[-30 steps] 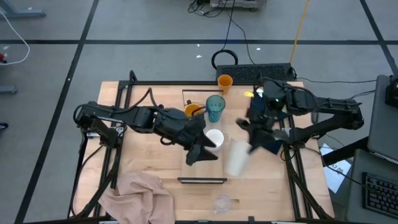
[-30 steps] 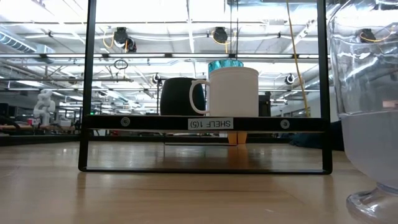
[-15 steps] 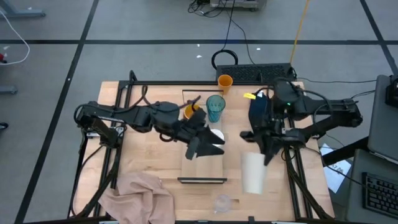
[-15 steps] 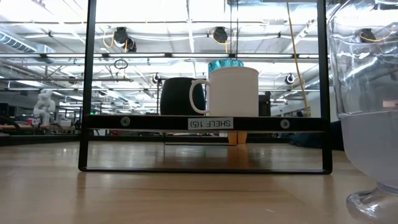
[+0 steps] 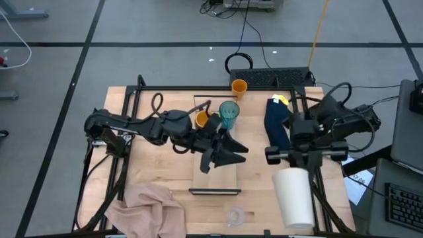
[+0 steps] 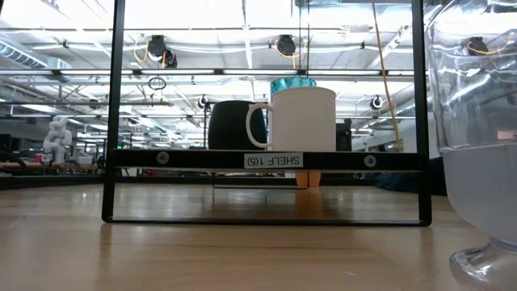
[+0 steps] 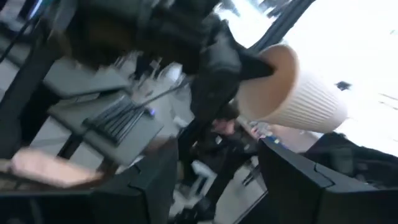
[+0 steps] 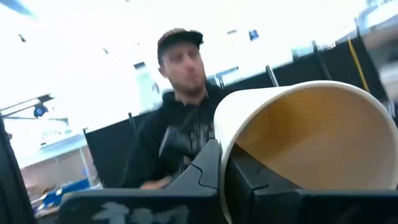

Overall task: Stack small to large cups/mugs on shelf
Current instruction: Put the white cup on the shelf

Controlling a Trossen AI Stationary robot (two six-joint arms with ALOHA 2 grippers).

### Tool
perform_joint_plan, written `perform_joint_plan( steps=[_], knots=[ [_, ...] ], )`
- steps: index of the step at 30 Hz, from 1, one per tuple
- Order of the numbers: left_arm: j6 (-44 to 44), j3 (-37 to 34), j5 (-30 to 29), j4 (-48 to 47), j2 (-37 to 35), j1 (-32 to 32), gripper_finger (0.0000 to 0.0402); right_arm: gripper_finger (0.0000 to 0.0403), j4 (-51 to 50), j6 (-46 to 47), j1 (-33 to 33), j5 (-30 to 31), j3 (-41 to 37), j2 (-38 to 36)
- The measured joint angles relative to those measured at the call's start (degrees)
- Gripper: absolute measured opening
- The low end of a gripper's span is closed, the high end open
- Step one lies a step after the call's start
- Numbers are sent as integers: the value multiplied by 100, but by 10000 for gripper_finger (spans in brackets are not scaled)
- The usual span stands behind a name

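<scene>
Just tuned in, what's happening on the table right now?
The right tool is shut on the rim of the beige cup, holding it up off the table at the right side. The left tool sits over the shelf, above the white handled mug. That mug, the dark mug and the teal tumbler are on the shelf.

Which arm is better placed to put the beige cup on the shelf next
Right. The right gripper is already shut on the beige cup's rim. The left gripper holds nothing and hovers over the shelf.
</scene>
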Motion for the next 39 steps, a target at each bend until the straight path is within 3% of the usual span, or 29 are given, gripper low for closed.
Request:
perform_joint_plan(
  steps=[6,11,21,27,39],
  knots=[
    [28,13,374,863,154,-3,199,0,531,-44,373,546,-58,226],
    [12,4,910,880,266,38,191,0,623,-126,491,919,-284,553],
    [-44,4,2165,1390,282,37,191,0,2295,556,445,1659,-358,1373],
    [-24,4,2222,1290,280,30,188,0,3048,733,451,1810,-365,1608],
    [-517,4,2211,1312,275,32,162,0,3012,696,449,1789,-363,1619]
  ],
)
